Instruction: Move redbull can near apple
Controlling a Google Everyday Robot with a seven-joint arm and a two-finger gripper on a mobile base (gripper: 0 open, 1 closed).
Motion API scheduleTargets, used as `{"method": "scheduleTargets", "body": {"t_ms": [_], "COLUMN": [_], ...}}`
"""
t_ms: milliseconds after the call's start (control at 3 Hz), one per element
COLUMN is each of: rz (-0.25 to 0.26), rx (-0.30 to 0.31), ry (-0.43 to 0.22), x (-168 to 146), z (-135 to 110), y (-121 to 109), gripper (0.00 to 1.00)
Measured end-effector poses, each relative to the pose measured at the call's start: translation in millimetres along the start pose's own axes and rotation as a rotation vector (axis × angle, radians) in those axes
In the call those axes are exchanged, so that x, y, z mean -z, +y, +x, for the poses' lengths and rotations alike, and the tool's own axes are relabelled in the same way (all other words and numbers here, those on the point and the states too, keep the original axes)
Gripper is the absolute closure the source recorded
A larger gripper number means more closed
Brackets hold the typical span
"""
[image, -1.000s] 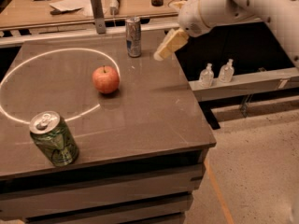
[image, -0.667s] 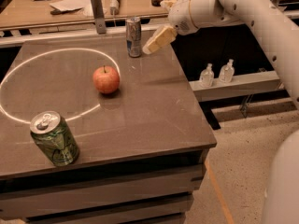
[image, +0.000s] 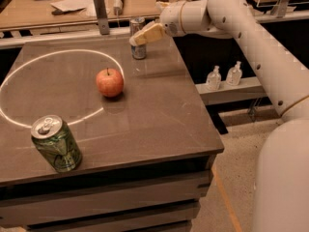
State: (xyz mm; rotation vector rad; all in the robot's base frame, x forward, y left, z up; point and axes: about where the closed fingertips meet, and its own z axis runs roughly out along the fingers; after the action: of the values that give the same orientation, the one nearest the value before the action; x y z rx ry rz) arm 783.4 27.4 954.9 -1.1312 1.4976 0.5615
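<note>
One redbull can (image: 138, 51) is seen standing straight up, just under the tool (image: 141, 36), which is open and holds nothing.

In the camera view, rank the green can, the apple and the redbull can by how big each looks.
Largest: green can, though it is nearest the camera.
Apple and redbull can: too close to rank. The can stands farther back and is partly hidden by the gripper in front of it.
</note>
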Motion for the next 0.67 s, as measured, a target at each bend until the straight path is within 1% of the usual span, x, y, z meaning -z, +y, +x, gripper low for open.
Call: {"method": "scheduleTargets", "body": {"t_ms": [333,667], "rz": [0.07,0.119], "rx": [-0.092,-0.137], "ry": [-0.033,-0.061], "x": [-19,-33], "z": [8,16], "y": [-13,-22], "gripper": [0.0,0.03]}}
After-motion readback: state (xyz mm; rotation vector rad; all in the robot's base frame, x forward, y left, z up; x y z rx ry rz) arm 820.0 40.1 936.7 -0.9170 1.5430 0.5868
